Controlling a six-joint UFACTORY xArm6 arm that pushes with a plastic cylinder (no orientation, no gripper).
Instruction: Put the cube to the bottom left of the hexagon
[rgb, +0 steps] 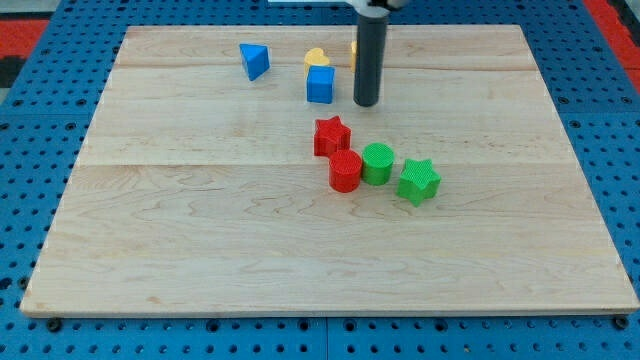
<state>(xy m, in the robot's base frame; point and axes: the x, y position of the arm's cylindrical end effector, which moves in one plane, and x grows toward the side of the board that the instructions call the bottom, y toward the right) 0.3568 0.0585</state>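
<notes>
The blue cube (320, 84) sits near the view's top centre of the wooden board (200, 230). My tip (366, 104) rests on the board just to the cube's right, with a small gap between them. A yellow block (353, 52) shows as a sliver behind the rod, up and right of the cube; its shape is hidden. A yellow heart (316, 58) lies just above the cube, close to its top edge.
A blue triangle (254, 61) lies to the left of the heart. Below my tip is a cluster: a red star (332, 136), a red roundish block (345, 171), a green cylinder (377, 163) and a green star (418, 181).
</notes>
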